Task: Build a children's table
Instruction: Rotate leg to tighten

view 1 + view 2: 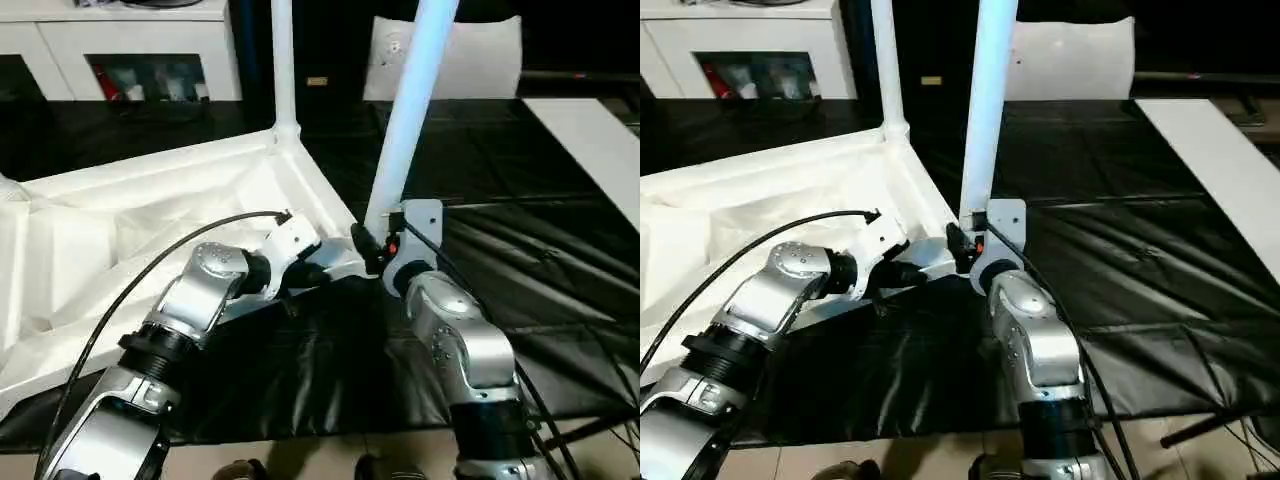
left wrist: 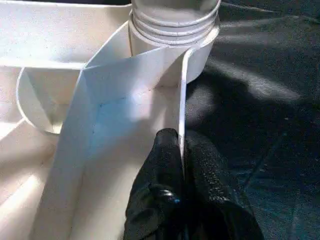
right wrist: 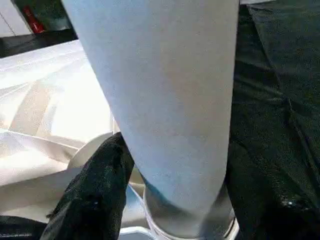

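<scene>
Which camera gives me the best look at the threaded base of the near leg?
The left wrist view: the leg's threaded base sits in the tabletop's corner socket, ridges plain. The right wrist view shows the leg's shaft close up; the eye views show it tilted.

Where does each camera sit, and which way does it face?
Head eyes: forward-down at upturned white ribbed plastic tabletop, over both silver forearms.
Left wrist: along left gripper, shut on tabletop's rim.
Right wrist: along right gripper, fingers around long white tapered tube leg.
Shared: that leg's corner socket.
</scene>
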Tool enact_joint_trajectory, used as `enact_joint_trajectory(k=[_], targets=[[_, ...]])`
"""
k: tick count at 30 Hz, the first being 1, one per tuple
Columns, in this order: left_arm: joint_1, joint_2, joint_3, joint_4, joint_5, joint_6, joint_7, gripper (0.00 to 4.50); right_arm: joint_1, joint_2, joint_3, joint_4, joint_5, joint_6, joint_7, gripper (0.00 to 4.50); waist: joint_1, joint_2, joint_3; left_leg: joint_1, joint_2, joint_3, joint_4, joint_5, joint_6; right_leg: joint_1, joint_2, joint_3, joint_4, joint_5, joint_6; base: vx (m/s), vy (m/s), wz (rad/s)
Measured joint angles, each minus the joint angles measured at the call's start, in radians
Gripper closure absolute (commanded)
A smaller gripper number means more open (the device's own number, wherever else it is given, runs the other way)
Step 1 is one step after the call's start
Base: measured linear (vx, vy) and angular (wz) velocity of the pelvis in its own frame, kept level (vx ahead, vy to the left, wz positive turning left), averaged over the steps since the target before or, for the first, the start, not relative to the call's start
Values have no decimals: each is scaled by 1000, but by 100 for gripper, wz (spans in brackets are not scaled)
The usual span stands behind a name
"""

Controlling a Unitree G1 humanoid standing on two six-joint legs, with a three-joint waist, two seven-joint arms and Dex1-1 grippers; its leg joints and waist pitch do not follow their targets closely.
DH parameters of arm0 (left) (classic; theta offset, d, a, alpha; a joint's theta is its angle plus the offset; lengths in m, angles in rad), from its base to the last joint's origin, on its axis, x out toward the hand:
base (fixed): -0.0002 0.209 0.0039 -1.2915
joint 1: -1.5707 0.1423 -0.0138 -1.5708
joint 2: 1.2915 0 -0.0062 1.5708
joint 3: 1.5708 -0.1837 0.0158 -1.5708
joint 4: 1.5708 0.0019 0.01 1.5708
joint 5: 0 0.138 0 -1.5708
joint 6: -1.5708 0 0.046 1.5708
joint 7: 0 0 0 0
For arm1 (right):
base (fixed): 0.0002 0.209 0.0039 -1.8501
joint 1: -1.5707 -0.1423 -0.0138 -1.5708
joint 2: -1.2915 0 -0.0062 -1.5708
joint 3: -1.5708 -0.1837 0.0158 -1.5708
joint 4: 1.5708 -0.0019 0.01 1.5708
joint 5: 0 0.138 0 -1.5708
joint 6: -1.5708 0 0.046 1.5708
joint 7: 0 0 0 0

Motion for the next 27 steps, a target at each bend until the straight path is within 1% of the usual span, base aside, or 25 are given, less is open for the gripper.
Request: enact_joint_trajectory(k=[1,2,3,5,6,8,9,10,11,13,15,17,21,23,25,26,27], targets=[[0,1,-5,0,0,-14,-1,450,10,-15,6,-12,3,-4,20,135,6,0,0,0,0,0,0,1,0,0,0,0,0,5,4,0,0,0],[0,2,-9,0,1,-27,-3,450,15,-31,10,-25,11,-4,38,113,10,1,0,0,2,0,-1,1,0,-1,1,-1,1,8,7,0,0,0],[0,6,-14,-2,1,-36,-7,450,24,-48,12,-38,18,-3,58,113,14,1,0,1,2,0,-4,1,-1,-1,1,-2,1,10,5,0,0,0],[2,24,-28,-8,1,-73,-38,450,58,-123,21,-85,49,-1,150,84,29,2,-1,0,4,0,-10,4,-3,-3,3,-3,1,9,7,54,-37,3],[2,31,-29,-9,1,-87,-51,450,70,-152,22,-105,65,-1,191,81,34,3,-1,-1,6,0,-11,6,-3,-5,5,-3,2,8,8,57,-31,-2],[3,51,-28,-3,0,-125,-74,450,77,-193,23,-125,88,-1,260,74,37,3,-1,-3,8,0,-11,8,-2,-9,7,-4,6,5,6,0,0,0],[3,60,-29,3,-1,-152,-90,450,78,-235,25,-128,93,-5,302,47,38,3,-1,-6,8,0,-10,9,1,-13,7,-3,9,4,5,0,0,0],[3,66,-30,5,-1,-171,-100,450,79,-267,31,-134,102,-8,344,47,40,3,-1,-8,8,0,-10,10,1,-16,7,-3,11,3,4,0,0,0],[2,88,-34,16,-3,-218,-133,450,79,-332,37,-136,112,-25,423,34,42,2,-1,-9,8,0,-6,10,1,-19,7,-4,17,1,2,0,0,0],[4,122,-34,32,-12,-266,-179,450,80,-404,47,-141,136,-46,528,27,45,2,-1,-10,10,0,-5,9,1,-19,7,-5,19,0,2,0,0,0],[6,147,-35,44,-26,-299,-236,450,78,-440,51,-140,157,-58,614,27,48,2,-1,-10,11,0,-2,10,1,-19,7,-6,21,0,2,0,0,0],[9,161,-42,44,-42,-312,-313,450,65,-497,61,-131,190,-69,716,27,59,2,-1,-12,10,0,1,9,1,-19,6,-5,22,0,1,0,0,0],[11,191,-76,44,-61,-361,-428,450,30,-603,92,-120,258,-80,947,27,76,2,-1,-14,10,0,9,8,4,-18,5,-5,24,0,1,0,0,0],[11,209,-88,44,-67,-387,-477,450,15,-632,112,-89,270,-93,1031,55,86,1,-1,-15,11,0,14,8,4,-18,5,-5,29,1,0,0,0,0],[11,216,-98,44,-69,-403,-507,450,6,-645,129,-65,270,-103,1072,68,94,1,-1,-15,11,0,18,6,2,-18,4,-5,33,0,0,0,0,0],[11,218,-103,44,-69,-412,-522,450,2,-656,144,-55,270,-111,1101,80,97,1,-1,-16,12,0,20,6,1,-18,4,-6,34,0,0,0,0,0],[11,218,-106,44,-69,-417,-530,450,2,-663,152,-54,270,-113,1120,80,98,1,-1,-16,12,0,20,6,1,-18,4,-6,34,1,0,0,0,0]])
